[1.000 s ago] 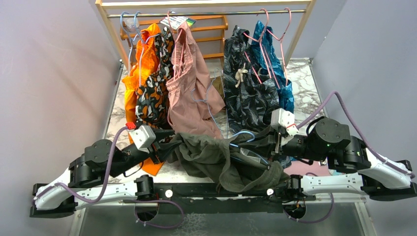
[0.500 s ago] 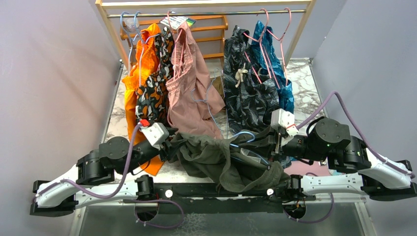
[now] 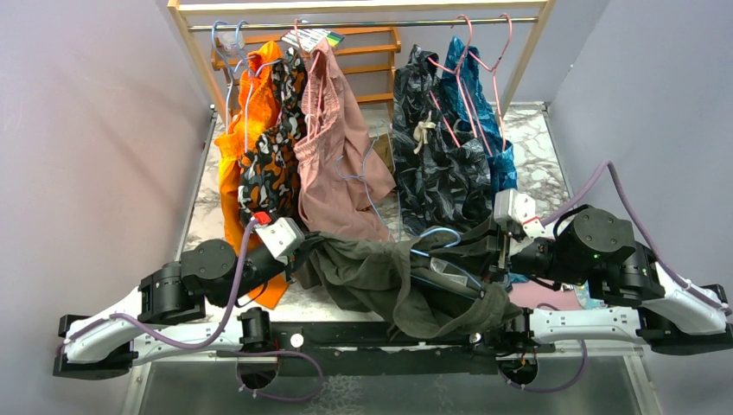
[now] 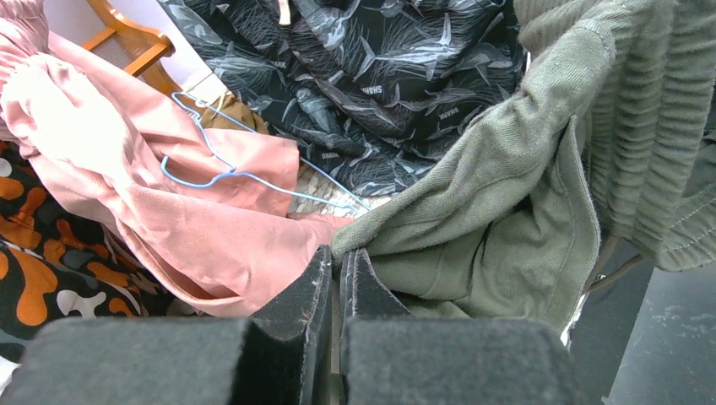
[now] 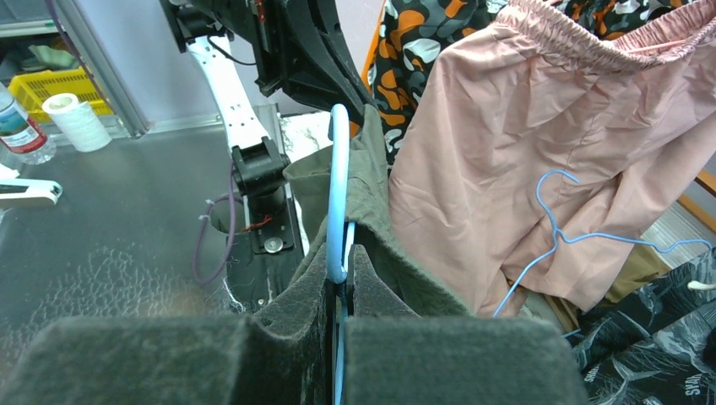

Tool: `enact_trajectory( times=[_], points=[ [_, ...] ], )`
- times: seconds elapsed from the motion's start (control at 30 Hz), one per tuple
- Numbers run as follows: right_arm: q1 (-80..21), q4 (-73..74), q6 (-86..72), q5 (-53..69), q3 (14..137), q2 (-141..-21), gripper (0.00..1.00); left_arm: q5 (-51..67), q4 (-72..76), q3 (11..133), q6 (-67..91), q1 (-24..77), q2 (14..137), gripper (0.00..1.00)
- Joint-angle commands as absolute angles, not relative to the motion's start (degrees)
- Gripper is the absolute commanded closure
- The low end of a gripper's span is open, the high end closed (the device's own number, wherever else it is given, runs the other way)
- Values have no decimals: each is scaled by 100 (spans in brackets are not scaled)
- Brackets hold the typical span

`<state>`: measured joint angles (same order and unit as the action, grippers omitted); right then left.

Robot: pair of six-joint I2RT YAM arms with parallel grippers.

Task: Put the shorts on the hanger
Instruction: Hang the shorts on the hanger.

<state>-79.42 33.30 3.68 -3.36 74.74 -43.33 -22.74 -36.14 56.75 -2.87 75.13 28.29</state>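
The olive-green shorts (image 3: pixel 389 281) hang stretched between my two grippers above the near table edge. My left gripper (image 3: pixel 304 252) is shut on a fold of the shorts' edge (image 4: pixel 439 202). My right gripper (image 3: pixel 488 251) is shut on the light-blue wire hanger (image 3: pixel 436 235), whose wire (image 5: pixel 338 186) runs up from between the fingers with the shorts' cloth (image 5: pixel 371 194) draped against it. In the left wrist view the gripper (image 4: pixel 338 253) pinches the olive cloth beside the pink shorts.
A wooden rack (image 3: pixel 363 22) at the back holds orange, patterned, dusty-pink (image 3: pixel 333 164) and dark shark-print shorts (image 3: pixel 436 164) on hangers. A spare light-blue hanger (image 5: pixel 566 236) lies against the pink shorts. Grey walls stand close on both sides.
My left arm has moved right and forward, bringing its gripper closer to the shorts' middle. My right gripper has moved a little right and up with the hanger.
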Motion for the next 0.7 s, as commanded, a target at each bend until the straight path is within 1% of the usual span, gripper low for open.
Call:
enact_trajectory(
  times=[0.0, 0.33, 0.67],
  points=[
    [-7947, 3066, 485, -468, 7715, -4215, 99, -2638, -3566, 5703, -210, 7489, 2778, 100],
    [-7946, 2901, 593, -956, 7610, -3885, 99, -4140, -3548, 5860, 155, 7488, 2376, 100],
    [-7950, 2453, 603, -1060, 7415, -3585, 99, -4299, -3591, 5784, 292, 7488, 2336, 100]
  ],
)
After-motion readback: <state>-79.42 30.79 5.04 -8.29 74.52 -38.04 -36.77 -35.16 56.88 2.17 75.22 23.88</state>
